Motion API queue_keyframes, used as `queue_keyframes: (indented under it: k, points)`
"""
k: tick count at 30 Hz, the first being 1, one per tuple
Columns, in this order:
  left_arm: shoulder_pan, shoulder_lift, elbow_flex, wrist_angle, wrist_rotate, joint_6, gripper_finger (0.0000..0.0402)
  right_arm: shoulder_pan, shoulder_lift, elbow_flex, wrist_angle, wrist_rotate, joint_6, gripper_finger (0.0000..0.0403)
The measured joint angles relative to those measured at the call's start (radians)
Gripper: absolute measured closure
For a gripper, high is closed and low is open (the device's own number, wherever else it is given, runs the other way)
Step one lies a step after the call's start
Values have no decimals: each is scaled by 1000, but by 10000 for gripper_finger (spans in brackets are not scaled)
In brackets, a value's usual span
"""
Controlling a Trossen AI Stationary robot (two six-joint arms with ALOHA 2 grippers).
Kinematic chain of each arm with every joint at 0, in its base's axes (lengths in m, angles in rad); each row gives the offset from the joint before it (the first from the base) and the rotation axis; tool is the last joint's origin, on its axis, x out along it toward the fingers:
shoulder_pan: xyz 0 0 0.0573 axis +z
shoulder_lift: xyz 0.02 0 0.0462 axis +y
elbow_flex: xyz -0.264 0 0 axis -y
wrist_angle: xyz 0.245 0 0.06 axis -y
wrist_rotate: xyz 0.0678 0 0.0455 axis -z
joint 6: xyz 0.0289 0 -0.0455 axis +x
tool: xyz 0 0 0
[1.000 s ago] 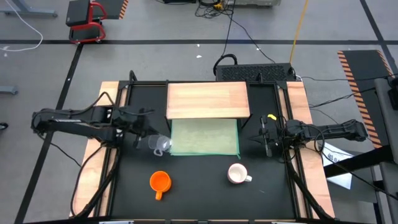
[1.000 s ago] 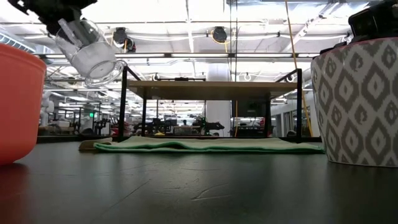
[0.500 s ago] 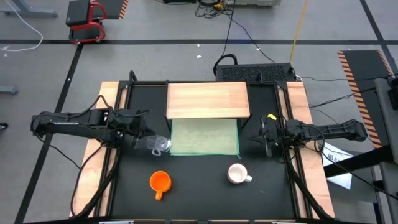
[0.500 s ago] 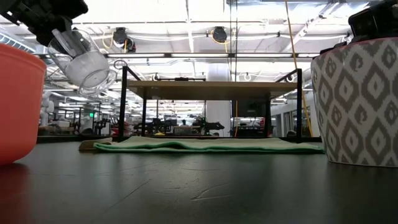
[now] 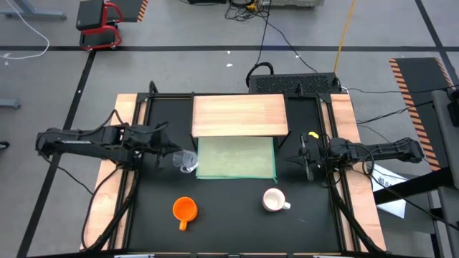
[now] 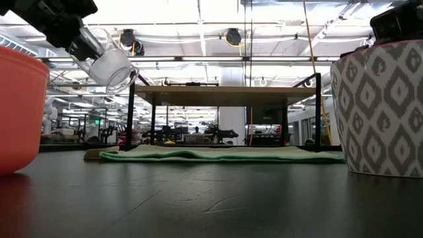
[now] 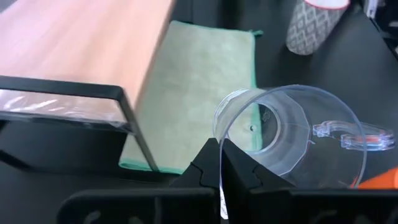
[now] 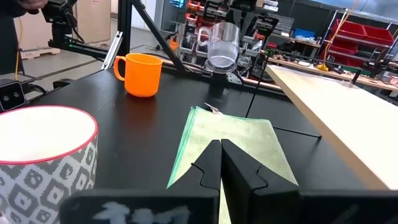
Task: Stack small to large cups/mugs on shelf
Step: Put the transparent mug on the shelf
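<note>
Left gripper [image 5: 169,153] is clamped on the clear cup [image 5: 188,160], its 2 dark fingers [image 7: 214,168] pressed together on the cup's wall in the left wrist view. It holds the cup in the air above the black table [image 5: 229,215], tilted on its side, just beside the near left corner of the green mat [image 5: 237,158]. The cup is see-through plastic with a thick rim and a small clear handle [image 7: 348,132]; in the low view it hangs [image 6: 109,64] base down and slanted, higher than the shelf top. The pale-wood shelf [image 5: 239,115] stands on a black frame past the mat, its top bare. On the near side of the table the orange mug [image 5: 184,209] sits upright with its handle toward the front edge, and the white mug [image 5: 273,200], patterned in grey diamonds with a red rim, stands well apart to its right. Right gripper [image 5: 303,156] waits low by the mat's right edge, its fingertips [image 8: 214,163] touching with nothing between them.
</note>
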Motion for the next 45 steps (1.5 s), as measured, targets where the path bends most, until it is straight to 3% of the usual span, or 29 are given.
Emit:
queue_keyframes:
  k: [4, 10, 21, 31, 36, 45]
  points:
    - [-13, 0, -53, 79, 0, 9, 401, 0, 0, 0, -21, 0, -1, 403]
    - [-15, 2, -133, 347, -9, 55, 401, 0, 0, 0, -22, 0, -6, 403]
    - [37, 2, -135, 560, -184, 186, 401, 0, 0, 0, -21, 0, -8, 403]
    - [199, 5, 5, 559, -204, 270, 401, 0, 0, 0, -21, 0, -8, 403]
    - [277, 58, 120, 452, -119, 255, 401, 0, 0, 0, -21, 0, -8, 403]
    - [409, 277, 384, 179, 46, 240, 401, 0, 0, 0, -21, 0, -8, 403]
